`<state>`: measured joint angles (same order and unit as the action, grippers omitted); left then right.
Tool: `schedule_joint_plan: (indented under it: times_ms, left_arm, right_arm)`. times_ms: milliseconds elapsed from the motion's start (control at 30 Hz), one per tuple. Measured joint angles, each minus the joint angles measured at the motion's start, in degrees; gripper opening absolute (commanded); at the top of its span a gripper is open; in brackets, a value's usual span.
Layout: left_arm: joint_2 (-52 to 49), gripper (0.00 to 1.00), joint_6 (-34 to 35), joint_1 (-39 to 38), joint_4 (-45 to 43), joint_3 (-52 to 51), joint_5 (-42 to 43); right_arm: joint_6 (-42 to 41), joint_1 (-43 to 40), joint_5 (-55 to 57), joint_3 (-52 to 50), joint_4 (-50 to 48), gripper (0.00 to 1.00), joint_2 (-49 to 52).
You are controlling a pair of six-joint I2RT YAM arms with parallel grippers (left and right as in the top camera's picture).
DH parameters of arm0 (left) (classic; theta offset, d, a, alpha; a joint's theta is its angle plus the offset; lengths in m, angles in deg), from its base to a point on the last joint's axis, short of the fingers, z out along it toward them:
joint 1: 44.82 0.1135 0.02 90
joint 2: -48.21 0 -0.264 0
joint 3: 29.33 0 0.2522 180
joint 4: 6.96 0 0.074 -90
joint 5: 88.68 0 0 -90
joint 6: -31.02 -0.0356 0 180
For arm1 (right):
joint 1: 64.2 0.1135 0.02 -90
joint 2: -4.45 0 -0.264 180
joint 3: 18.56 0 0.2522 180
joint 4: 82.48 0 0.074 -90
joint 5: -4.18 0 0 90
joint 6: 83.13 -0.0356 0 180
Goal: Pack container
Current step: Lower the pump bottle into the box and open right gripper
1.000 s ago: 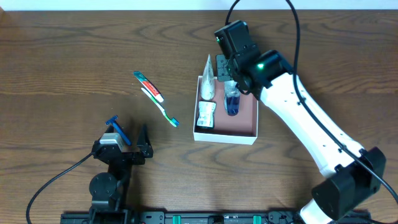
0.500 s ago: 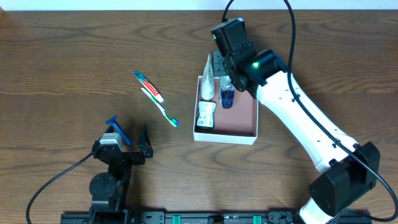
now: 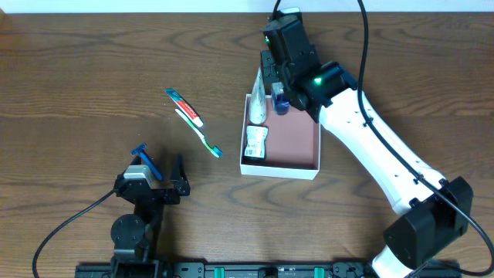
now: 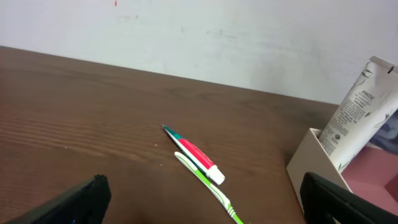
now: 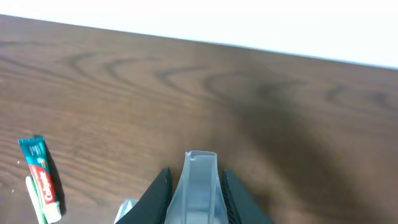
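The right gripper (image 5: pixel 199 190) is closed narrowly on a small clear bottle of blue liquid (image 3: pixel 281 103) over the far wall of the square white container (image 3: pixel 297 143). If it lets go here, the bottle could tip outside onto the brown wooden table (image 3: pixel 77 77). The left gripper (image 3: pixel 160 171) rests wide open and empty.

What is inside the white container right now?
A white tube leaning in the far-left corner and a small white packet near it; the rest of the container floor is bare. The right gripper, holding a blue bottle, covers the far edge.
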<state>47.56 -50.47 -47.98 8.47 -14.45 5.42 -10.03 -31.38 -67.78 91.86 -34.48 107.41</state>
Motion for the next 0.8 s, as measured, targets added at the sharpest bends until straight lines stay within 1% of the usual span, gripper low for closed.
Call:
schedule_joint_plan:
  times_ms: [133, 267, 400, 500, 633, 800]
  left_arm:
    - [0.00, 0.98, 0.00, 0.00, 0.00, 0.00, 0.00]
    - [0.00, 0.98, 0.00, 0.00, 0.00, 0.00, 0.02]
    - [0.00, 0.98, 0.00, 0.00, 0.00, 0.00, 0.00]
    - [0.00, 0.98, 0.00, 0.00, 0.00, 0.00, 0.00]
    - [0.00, 0.98, 0.00, 0.00, 0.00, 0.00, 0.00]
    - [0.00, 0.98, 0.00, 0.00, 0.00, 0.00, 0.00]
  right_arm:
    - [1.62, 0.00, 0.85, 0.00, -0.66, 0.17, -1.88]
    - [2.43, 0.13, 1.51, 0.00, 1.25, 0.14, -5.11]
    - [3.08, 1.22, 2.58, 0.00, 3.91, 0.18, -7.15]
    - [3.98, 3.13, 4.46, -0.02, 3.48, 0.21, -7.23]
    - [4.87, 5.53, 6.64, -0.02, 1.84, 0.20, -7.52]
    - [5.44, 6.54, 7.67, -0.04, 2.67, 0.21, -9.86]
